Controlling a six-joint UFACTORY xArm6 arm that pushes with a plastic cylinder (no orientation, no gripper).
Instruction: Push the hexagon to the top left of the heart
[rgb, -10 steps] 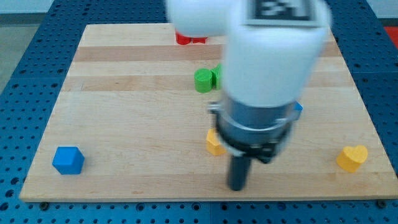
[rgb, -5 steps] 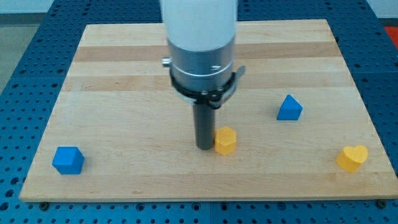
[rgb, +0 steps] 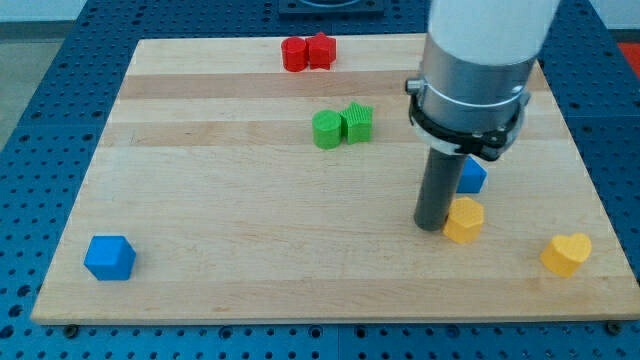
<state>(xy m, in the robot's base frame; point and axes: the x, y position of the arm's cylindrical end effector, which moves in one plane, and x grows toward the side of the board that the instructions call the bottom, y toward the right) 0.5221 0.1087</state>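
Observation:
The yellow hexagon (rgb: 465, 220) lies on the wooden board (rgb: 220, 200), right of centre near the view's bottom. My tip (rgb: 431, 224) rests against its left side. The yellow heart (rgb: 566, 254) lies at the lower right, to the right of and a little below the hexagon, well apart from it. A blue triangular block (rgb: 472, 176) sits just above the hexagon, partly hidden behind my rod.
Two red blocks (rgb: 306, 52) touch at the view's top. Two green blocks (rgb: 341, 127) touch above the centre. A blue cube (rgb: 109, 257) lies at the lower left. The arm's white and grey body (rgb: 478, 60) covers the upper right.
My tip has swept from the hexagon's left side rightwards, pushing the yellow hexagon to the right, now just below the blue triangular block and closer to the heart.

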